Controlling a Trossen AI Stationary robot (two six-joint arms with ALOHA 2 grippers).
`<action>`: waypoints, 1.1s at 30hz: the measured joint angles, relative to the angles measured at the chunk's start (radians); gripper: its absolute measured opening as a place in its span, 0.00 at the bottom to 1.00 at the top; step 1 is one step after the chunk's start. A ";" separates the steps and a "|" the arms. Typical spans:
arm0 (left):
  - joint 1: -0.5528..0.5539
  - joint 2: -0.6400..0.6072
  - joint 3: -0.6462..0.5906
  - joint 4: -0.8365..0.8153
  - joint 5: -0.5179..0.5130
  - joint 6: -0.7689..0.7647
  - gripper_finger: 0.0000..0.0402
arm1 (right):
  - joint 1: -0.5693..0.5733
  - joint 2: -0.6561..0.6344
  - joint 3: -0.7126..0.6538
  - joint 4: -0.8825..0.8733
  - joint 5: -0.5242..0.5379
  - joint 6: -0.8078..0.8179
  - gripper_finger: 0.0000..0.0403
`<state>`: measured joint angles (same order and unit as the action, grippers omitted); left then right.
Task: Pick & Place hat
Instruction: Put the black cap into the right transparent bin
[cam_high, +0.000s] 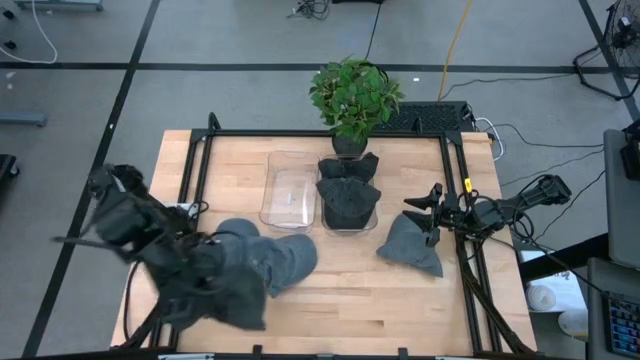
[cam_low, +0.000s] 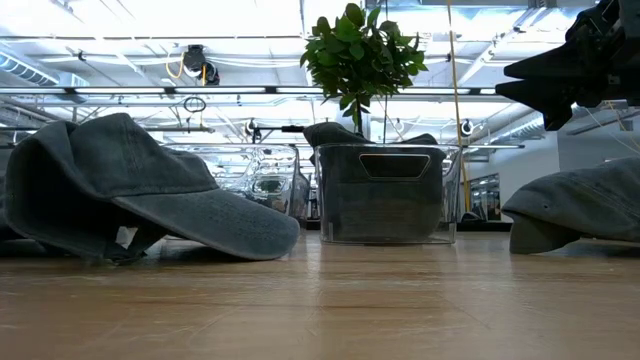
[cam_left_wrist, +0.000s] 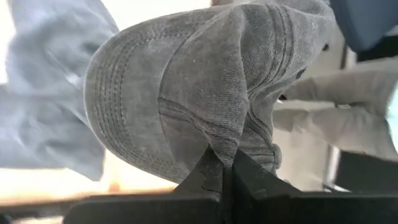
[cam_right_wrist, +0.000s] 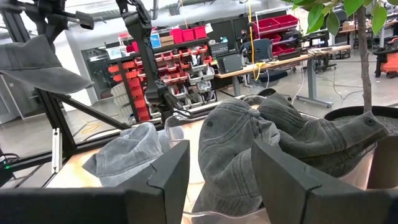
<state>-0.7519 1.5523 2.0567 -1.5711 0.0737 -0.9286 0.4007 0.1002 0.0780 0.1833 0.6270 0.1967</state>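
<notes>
Soft grey cloth of the hat (cam_left_wrist: 205, 87) is pinched tight in the clenched left gripper (cam_left_wrist: 225, 171), above the worktop's (cam_high: 340, 290) left side. Being light and floppy, it is best gripped by a fold. The right gripper (cam_right_wrist: 219, 180) is held half open, with nothing in it, beside another hat (cam_high: 410, 243).

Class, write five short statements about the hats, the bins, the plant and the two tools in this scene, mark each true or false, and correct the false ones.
1. The left tool is shut on a grey hat. True.
2. The right tool grips a hat. False: its fingers stand open with nothing between them.
3. The dark-filled bin holds hats. True.
4. The clear bin beside it is full of hats. False: it looks empty in the high view.
5. The potted plant stands at the table's near edge. False: it stands at the far edge, behind the bins.
</notes>
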 joint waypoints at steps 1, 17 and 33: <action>0.021 0.007 0.000 0.000 -0.005 0.029 0.00 | 0.000 0.000 0.000 0.000 0.000 0.000 0.40; 0.359 0.063 0.000 -0.002 -0.012 0.538 0.00 | 0.000 0.000 0.000 0.000 0.000 0.000 0.40; 0.564 0.267 0.044 -0.002 -0.174 0.759 0.00 | 0.000 0.000 0.000 0.000 0.000 0.000 0.40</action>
<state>-0.1878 1.8190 2.1008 -1.5735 -0.1007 -0.1693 0.4007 0.1004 0.0780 0.1829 0.6270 0.1967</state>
